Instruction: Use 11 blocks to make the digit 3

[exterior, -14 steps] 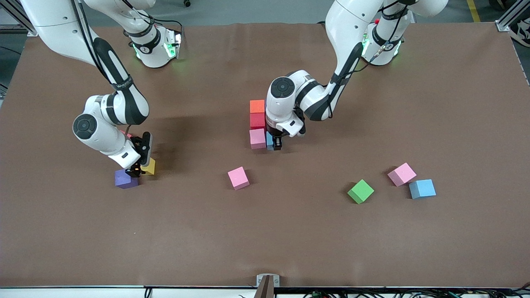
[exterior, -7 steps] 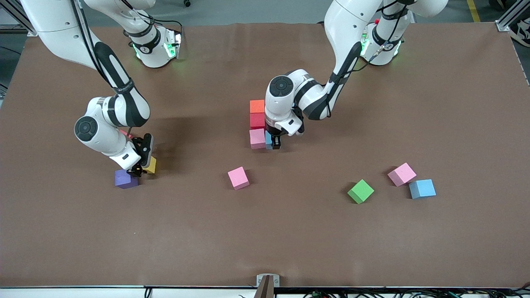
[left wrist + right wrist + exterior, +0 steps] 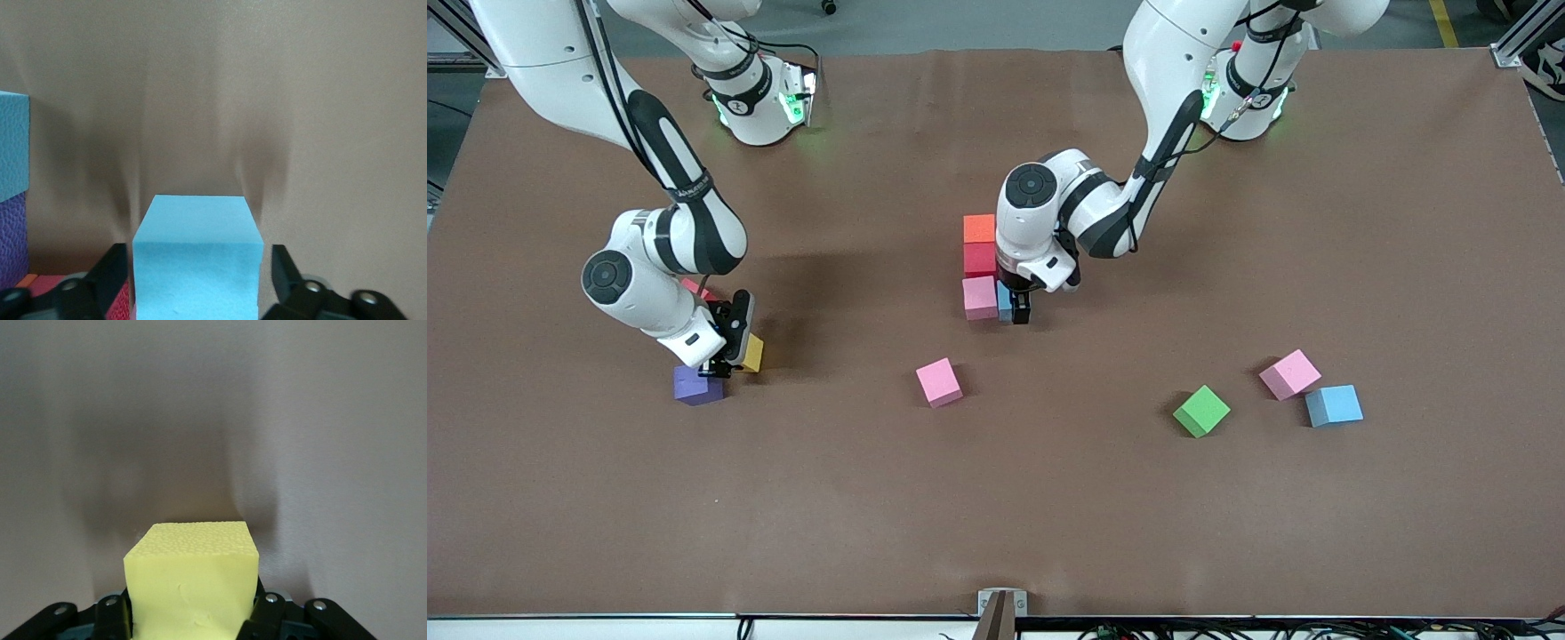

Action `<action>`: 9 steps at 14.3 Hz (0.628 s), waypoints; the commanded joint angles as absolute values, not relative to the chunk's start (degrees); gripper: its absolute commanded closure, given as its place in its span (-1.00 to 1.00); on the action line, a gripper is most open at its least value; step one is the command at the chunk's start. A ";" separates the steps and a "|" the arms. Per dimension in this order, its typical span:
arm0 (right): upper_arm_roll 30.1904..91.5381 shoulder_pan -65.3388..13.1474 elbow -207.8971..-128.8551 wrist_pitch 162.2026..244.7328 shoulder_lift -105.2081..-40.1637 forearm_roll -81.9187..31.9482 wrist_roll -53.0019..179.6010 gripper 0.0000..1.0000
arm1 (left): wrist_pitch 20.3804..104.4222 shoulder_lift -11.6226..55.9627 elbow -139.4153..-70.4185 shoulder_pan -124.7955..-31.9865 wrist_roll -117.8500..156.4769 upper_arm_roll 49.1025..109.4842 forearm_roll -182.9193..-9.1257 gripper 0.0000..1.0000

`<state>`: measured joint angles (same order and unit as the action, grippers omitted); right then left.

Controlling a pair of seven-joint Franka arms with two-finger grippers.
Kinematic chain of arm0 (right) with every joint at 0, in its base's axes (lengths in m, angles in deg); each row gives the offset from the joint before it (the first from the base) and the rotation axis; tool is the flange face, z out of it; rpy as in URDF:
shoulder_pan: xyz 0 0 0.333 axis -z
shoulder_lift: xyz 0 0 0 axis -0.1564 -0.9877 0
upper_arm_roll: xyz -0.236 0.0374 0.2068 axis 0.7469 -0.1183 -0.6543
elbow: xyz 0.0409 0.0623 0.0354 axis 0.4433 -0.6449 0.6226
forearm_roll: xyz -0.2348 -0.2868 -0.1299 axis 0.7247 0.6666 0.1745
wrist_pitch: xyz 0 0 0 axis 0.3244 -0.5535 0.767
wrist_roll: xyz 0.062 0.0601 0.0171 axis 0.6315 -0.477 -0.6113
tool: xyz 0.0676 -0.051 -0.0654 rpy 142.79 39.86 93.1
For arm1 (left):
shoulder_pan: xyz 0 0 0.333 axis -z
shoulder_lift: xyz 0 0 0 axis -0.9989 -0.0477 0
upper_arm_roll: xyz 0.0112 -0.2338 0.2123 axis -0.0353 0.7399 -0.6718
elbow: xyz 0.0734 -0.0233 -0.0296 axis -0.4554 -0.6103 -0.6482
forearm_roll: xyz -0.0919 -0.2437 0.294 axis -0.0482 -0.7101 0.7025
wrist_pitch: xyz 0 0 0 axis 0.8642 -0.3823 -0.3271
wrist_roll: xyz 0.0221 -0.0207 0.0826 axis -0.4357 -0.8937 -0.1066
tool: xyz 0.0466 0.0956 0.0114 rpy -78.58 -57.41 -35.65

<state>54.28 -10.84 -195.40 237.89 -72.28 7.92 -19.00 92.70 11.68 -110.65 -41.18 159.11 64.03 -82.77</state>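
Left gripper (image 3: 197, 293) straddles blue block (image 3: 196, 257), gaps both sides.

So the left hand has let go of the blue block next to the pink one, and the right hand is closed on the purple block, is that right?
Not quite. The right hand is closed on the yellow block, not the purple block beside it; the right wrist view shows this. The rest holds: the left hand stands open around the blue block next to the pink block.

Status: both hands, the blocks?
Left hand open around blue block beside pink block. Right hand shut on yellow block, purple block alongside. Six loose blocks wait.
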 commanded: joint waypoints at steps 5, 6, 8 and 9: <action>53.75 -14.61 -191.00 229.20 -68.65 6.76 -8.08 0.46 | 87.72 15.61 -110.58 -40.68 160.26 63.78 -81.49 -1.00; 53.75 -16.28 -190.47 227.00 -68.12 6.76 -3.26 0.46 | 86.06 16.67 -110.67 -40.68 160.08 63.78 -81.49 -1.00; 53.75 -19.70 -190.47 224.70 -67.07 6.76 6.06 0.46 | 81.75 19.04 -110.59 -40.95 159.73 63.87 -81.58 -1.00; 53.75 -21.72 -190.47 223.74 -66.54 6.76 11.33 0.46 | 79.99 20.53 -110.59 -41.03 159.55 63.87 -81.58 -1.00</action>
<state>53.54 -18.24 -189.48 225.69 -68.69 7.56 2.91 83.99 16.74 -109.78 -41.14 159.11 64.05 -82.77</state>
